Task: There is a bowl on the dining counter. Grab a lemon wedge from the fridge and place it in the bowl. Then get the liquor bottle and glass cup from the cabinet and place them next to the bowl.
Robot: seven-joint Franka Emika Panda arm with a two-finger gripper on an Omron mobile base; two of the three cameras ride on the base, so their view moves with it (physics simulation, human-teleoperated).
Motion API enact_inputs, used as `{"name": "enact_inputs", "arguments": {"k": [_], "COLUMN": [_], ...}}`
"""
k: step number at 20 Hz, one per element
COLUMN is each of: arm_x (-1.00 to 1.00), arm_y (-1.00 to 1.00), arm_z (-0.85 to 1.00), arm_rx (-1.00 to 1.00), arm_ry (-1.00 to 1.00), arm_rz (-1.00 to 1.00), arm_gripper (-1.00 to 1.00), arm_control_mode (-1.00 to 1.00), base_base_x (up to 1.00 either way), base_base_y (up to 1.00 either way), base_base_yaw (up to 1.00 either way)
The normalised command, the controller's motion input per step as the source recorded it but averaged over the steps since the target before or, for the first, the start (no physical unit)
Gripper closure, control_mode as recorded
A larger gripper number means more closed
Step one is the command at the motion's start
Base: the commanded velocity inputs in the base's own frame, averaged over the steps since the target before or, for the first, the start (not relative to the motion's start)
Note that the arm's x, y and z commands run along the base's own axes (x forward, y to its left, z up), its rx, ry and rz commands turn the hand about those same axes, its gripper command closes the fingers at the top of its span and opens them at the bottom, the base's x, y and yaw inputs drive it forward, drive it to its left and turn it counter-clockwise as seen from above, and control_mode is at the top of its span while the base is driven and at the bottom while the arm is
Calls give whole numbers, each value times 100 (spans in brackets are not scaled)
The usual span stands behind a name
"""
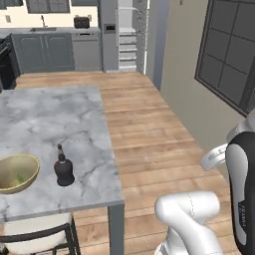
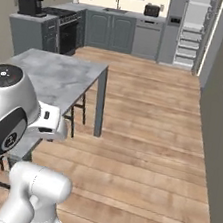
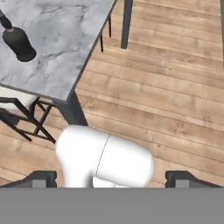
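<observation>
The dining counter fills the left of the left base view. On its near end the olive-tan bowl sits at the picture's left edge, and the dark liquor bottle stands upright just right of it. A faint yellow-green patch inside the bowl is too small to name as the lemon wedge. In the hand view my gripper is open, its fingertips far apart, with nothing between them. It hangs over the wooden floor off the counter's corner, well away from the bottle. The glass cup is out of view.
The fridge stands at the far end with a door open and shelves showing. Dark grey wall cabinets run above the far worktop. A dark-framed stool is tucked under the counter's near edge. Wooden floor lies open to the right, bounded by a wall with a window.
</observation>
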Motion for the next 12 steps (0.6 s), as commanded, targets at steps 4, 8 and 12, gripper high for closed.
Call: {"name": "enact_inputs", "arguments": {"k": [4,8,12], "arm_x": [0,0,0], "arm_y": [0,0,0], "arm_z": [0,0,0], "arm_rx": [0,0,0], "arm_ry": [0,0,0], "arm_rz": [0,0,0], "arm_gripper": [-100,-100,-100], "arm_control_mode": [100,100,100], "base_base_x": [69,75,89], "base_base_y": [-100,-97,-81], "base_base_yaw": [17,18,18]}}
